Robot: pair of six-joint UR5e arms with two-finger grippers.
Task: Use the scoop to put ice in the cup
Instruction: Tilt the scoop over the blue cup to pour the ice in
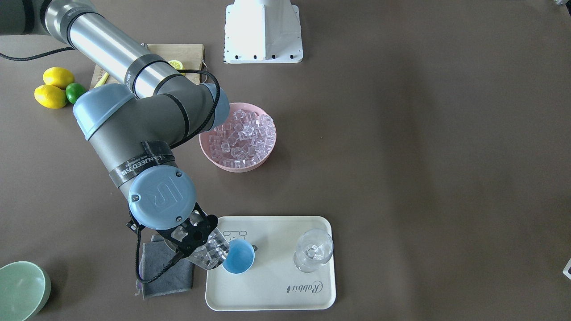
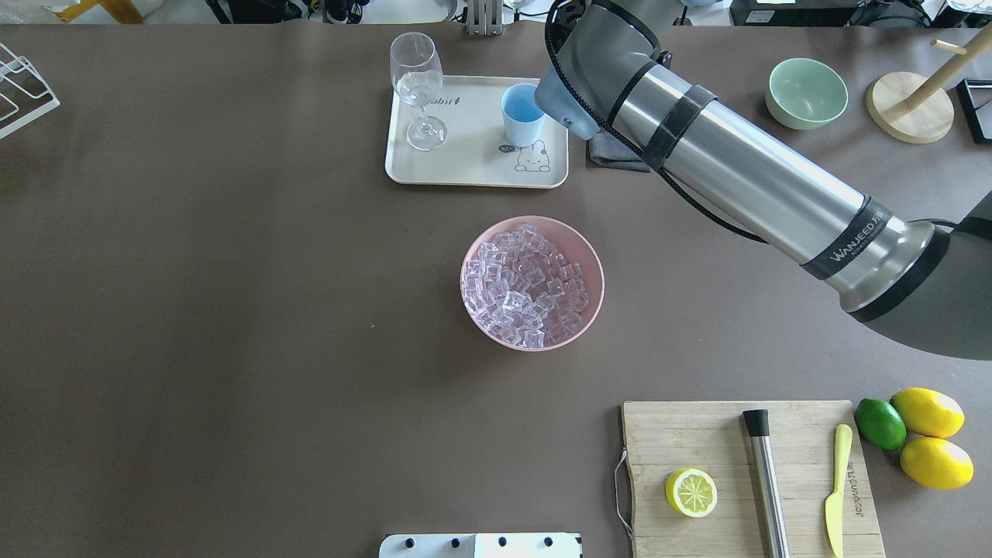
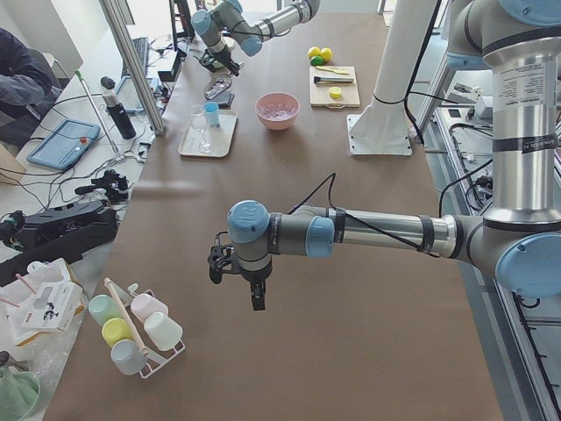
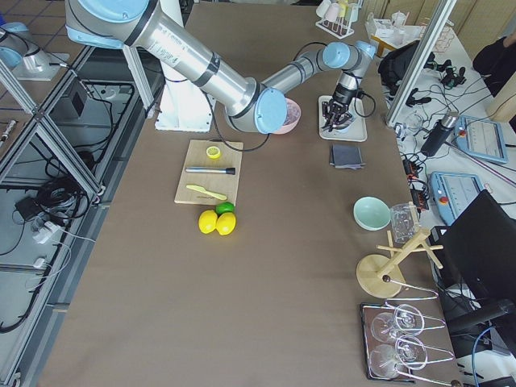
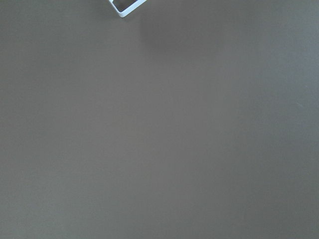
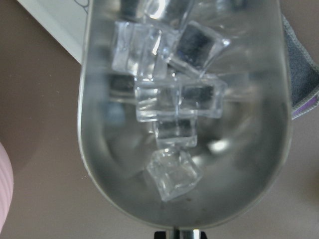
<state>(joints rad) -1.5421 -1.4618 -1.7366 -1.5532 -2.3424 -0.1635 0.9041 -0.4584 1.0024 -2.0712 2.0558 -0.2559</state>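
Observation:
My right gripper (image 1: 185, 240) is shut on the handle of the steel scoop (image 1: 208, 255). The scoop is at the tray's edge, its mouth against the rim of the light-blue cup (image 1: 238, 257). Several clear ice cubes (image 6: 174, 172) lie in the scoop's trough (image 6: 99, 164). The cup (image 2: 521, 113) stands upright on the cream tray (image 1: 276, 294). More ice (image 1: 241, 133) fills the pink bowl (image 1: 209, 154) at the table's middle. My left gripper (image 3: 256, 298) hangs over bare table far from these, seen only in the exterior left view; I cannot tell whether it is open or shut.
A clear stemmed glass (image 1: 313, 250) stands on the tray beside the cup. A grey cloth (image 1: 163, 272) lies under the right wrist. A pale green bowl (image 1: 20, 290) sits nearby. A cutting board (image 2: 744, 480) holds a lemon half, a steel cylinder and a knife; lemons and a lime (image 2: 879, 424) lie beside it.

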